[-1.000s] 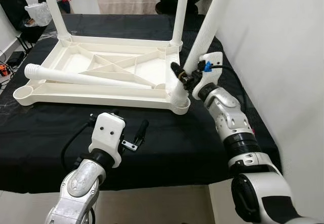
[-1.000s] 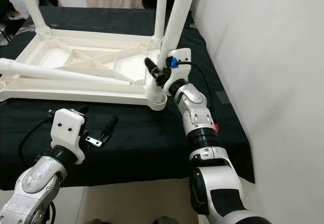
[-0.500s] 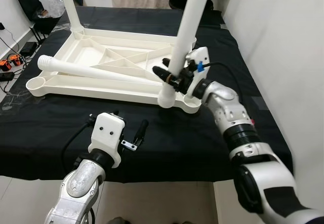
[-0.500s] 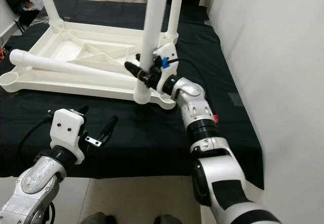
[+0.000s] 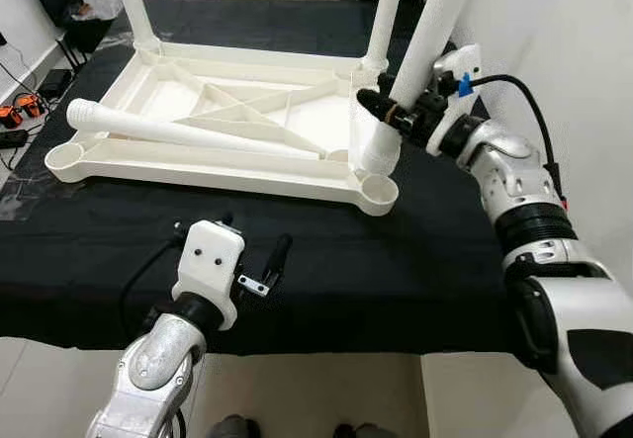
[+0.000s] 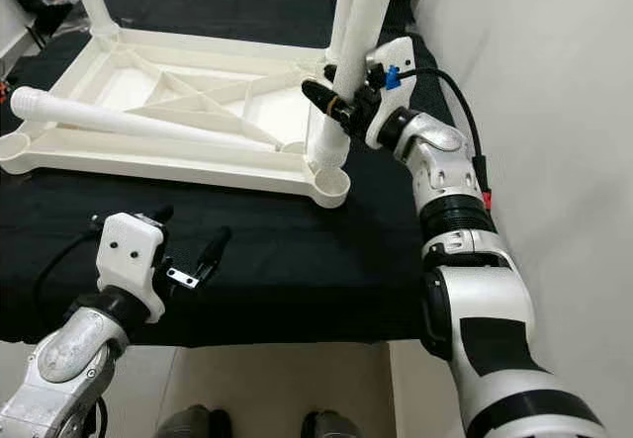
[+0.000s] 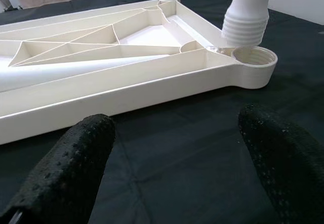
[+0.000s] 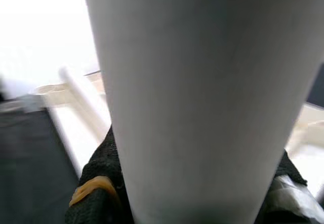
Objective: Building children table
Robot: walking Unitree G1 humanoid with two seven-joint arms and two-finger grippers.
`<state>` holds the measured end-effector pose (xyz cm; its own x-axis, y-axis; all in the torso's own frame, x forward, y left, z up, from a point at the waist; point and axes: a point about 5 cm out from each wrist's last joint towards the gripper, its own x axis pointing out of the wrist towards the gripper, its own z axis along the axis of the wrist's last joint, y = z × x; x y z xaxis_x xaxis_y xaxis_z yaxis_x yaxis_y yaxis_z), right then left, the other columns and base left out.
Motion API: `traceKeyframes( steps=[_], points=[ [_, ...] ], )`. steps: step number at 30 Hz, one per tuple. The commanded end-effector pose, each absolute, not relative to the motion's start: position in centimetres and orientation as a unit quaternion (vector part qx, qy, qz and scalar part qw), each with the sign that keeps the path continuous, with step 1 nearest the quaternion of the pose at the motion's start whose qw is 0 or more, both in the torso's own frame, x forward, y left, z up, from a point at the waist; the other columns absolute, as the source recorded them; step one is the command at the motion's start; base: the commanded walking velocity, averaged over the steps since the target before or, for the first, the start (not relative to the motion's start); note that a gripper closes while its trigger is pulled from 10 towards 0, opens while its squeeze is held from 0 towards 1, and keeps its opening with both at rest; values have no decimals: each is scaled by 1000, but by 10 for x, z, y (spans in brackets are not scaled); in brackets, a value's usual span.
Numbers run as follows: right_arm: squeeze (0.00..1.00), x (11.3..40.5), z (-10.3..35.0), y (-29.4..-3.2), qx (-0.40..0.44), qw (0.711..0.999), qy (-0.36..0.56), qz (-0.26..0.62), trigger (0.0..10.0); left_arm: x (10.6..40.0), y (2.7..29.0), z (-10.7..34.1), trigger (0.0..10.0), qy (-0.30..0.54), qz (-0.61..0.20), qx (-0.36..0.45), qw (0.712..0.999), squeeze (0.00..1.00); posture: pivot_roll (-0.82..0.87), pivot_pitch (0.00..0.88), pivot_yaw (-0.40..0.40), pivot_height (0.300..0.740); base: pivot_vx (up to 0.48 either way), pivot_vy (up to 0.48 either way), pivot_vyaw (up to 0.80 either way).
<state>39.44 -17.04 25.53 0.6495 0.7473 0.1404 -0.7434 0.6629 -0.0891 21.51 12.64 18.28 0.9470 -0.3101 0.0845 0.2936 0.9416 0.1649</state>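
Change since 0.5 s ago: held leg's threaded end was at the near-right corner by the socket; now it sits over the frame's inner edge, just behind the near-right corner socket. Camera also shifted.
Right gripper (image 5: 394,114): fingers pinched around the white table leg (image 5: 425,52) low on its shaft, above the ribbed end; leg tilted, top leaning toward the wall.
Right wrist view: white leg (image 8: 202,102) close up, black fingers (image 8: 98,171) pressed on both sides.
Leg end (image 7: 246,24): ribbed, close beside the empty round socket (image 7: 254,58), not in it.
Table top (image 5: 213,131): white, upside down on black cloth (image 5: 346,270), ribs facing up.
Fitted legs: two upright in the far corners, far-left (image 5: 127,8) and far-right (image 5: 384,13).
Loose leg (image 5: 178,133): lying across the frame, ribbed end toward the left.
Near-left socket (image 5: 61,161): empty.
Left gripper (image 7: 177,158): fingers spread wide, holding nothing, hovering low over the cloth, near the frame's front edge, apart from it.
Right side: white wall (image 5: 574,62).
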Motion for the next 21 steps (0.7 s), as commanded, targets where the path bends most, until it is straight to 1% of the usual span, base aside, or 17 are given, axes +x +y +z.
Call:
traceKeyframes(
  steps=[1,7,14,19,20,21],
  points=[
    [0,391,254,-176,-1,898,-84,432,0,212,128,180,10000,-43,-158,79,983,0,98,168,-60,740,0,0,0],
    [0,388,252,-176,-5,882,-84,463,0,211,127,181,10000,-41,-164,82,982,0,105,165,-54,740,0,0,0],
    [0,388,250,-178,-21,886,-88,455,0,210,128,181,10000,-39,-167,84,982,0,111,163,-50,740,0,0,0],
    [0,388,256,-187,-39,888,-89,449,0,209,127,182,10000,-39,-171,84,981,0,110,166,-45,740,0,0,0],
    [0,386,256,-188,-50,882,-89,460,0,209,126,182,10000,-39,-174,84,980,0,110,167,-43,740,0,0,0],
    [0,386,256,-188,-50,882,-89,460,0,209,126,182,10000,-39,-174,84,980,0,110,167,-43,740,0,0,0]
  ],
)
